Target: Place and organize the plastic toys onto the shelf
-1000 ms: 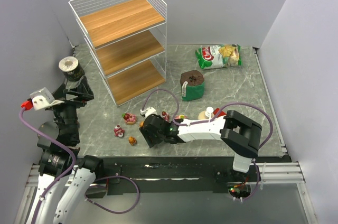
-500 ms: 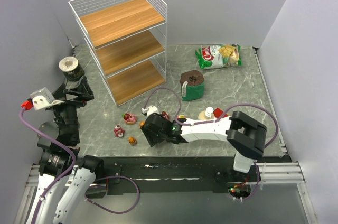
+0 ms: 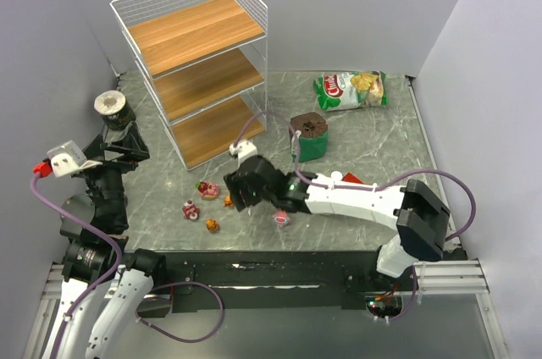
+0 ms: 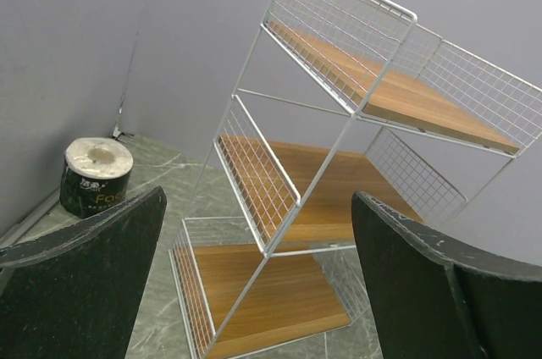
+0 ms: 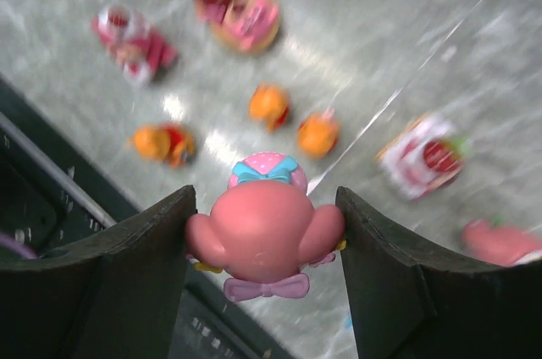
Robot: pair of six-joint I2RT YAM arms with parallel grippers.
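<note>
My right gripper (image 5: 264, 207) is shut on a round pink toy with a blue bow (image 5: 264, 232), held above the floor. Below it in the right wrist view lie several plastic toys: a pink-red one (image 5: 246, 12), a red-and-white one (image 5: 428, 156) and three orange ones (image 5: 268, 105) (image 5: 318, 133). From above, the right gripper (image 3: 240, 196) hangs over the toy group (image 3: 206, 190), in front of the shelf (image 3: 199, 80). A pink toy (image 3: 280, 218) lies beside the arm. My left gripper (image 4: 258, 232) is open and empty, facing the shelf (image 4: 339, 173).
A toilet roll (image 3: 111, 105) stands left of the shelf, near the left arm. A chips bag (image 3: 351, 88) lies at the back right. A green pouch with a brown top (image 3: 306, 137) stands behind the right arm. The table's dark front edge (image 3: 279, 257) runs close to the toys.
The right arm has stretched out and swung away from the front edge toward the shelf, carrying the pink toy. A pink toy beside the arm has come into view. The left arm is still.
</note>
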